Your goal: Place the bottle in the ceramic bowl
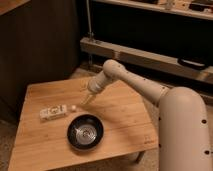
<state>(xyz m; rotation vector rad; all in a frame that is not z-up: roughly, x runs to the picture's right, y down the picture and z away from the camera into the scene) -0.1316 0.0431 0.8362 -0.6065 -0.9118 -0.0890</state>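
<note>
The bottle (pixel 54 112) lies on its side on the wooden table (pixel 120 117), left of centre, its pale cap pointing right. The ceramic bowl (pixel 85 132), black with a silvery centre, sits just in front of it and to the right, with nothing in it. My gripper (pixel 86 101) hangs over the table at the end of the white arm, a short way right of the bottle's cap and behind the bowl. It holds nothing.
The table's front and left edges are near the bottle and bowl. A dark cabinet wall stands behind the table at the left. A metal rail and shelf (pixel 150 57) run behind at the right. My white base (pixel 185 135) stands at the table's right side.
</note>
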